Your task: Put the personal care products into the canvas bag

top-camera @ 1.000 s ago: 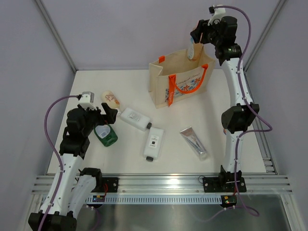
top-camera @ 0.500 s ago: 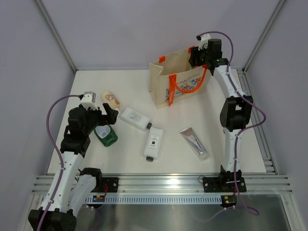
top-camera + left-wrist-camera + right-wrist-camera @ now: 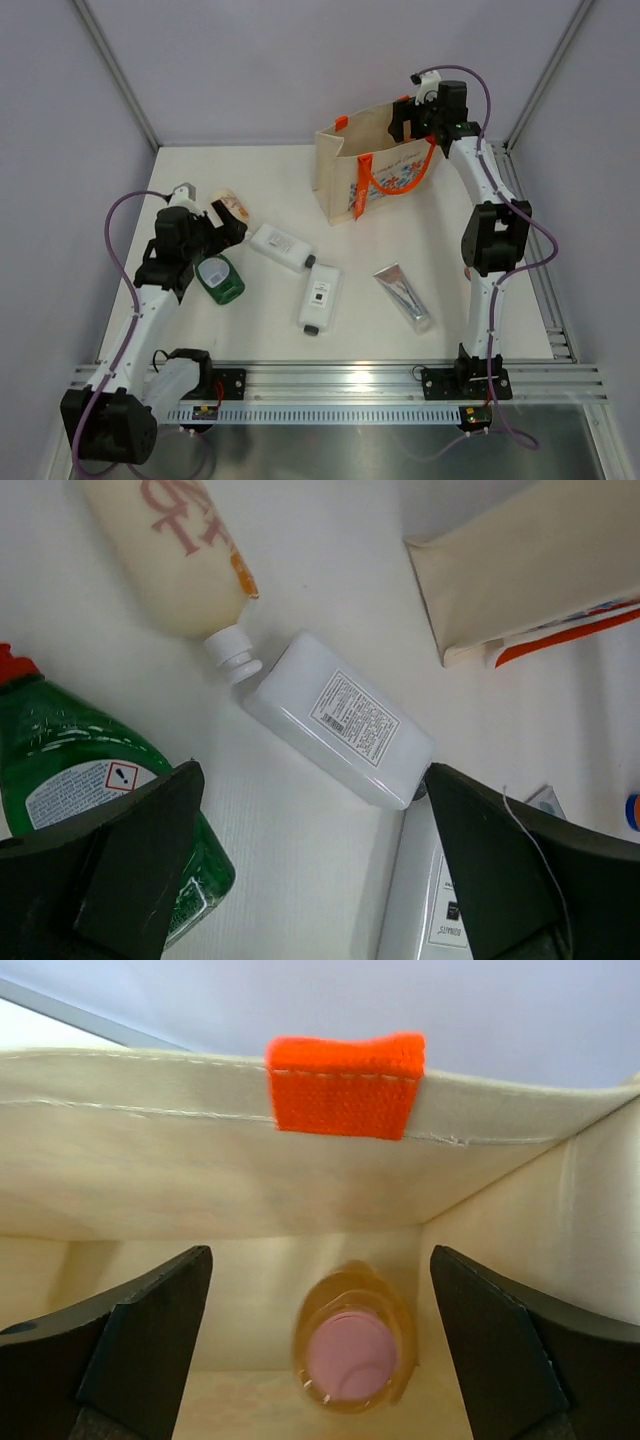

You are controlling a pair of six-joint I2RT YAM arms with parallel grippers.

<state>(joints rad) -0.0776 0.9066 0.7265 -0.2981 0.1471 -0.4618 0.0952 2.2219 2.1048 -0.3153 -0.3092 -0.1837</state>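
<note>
Gaping over the tan pink-capped bottle (image 3: pixel 350 1355) in the canvas bag (image 3: pixel 385 178), the right hand (image 3: pixel 320 1260) is hovering empty.
Its exit is risking snagging the seemingly close orange handle (image 3: pixel 345 1085), tipping the bag.

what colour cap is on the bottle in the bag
Pink; the bottle shows best in the right wrist view.

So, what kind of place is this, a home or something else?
Probably a robotics lab test cell, not a home: a white table closed in by plain grey wall panels, a metal mounting rail along its near edge, and toiletries laid out beside a canvas bag.
</note>
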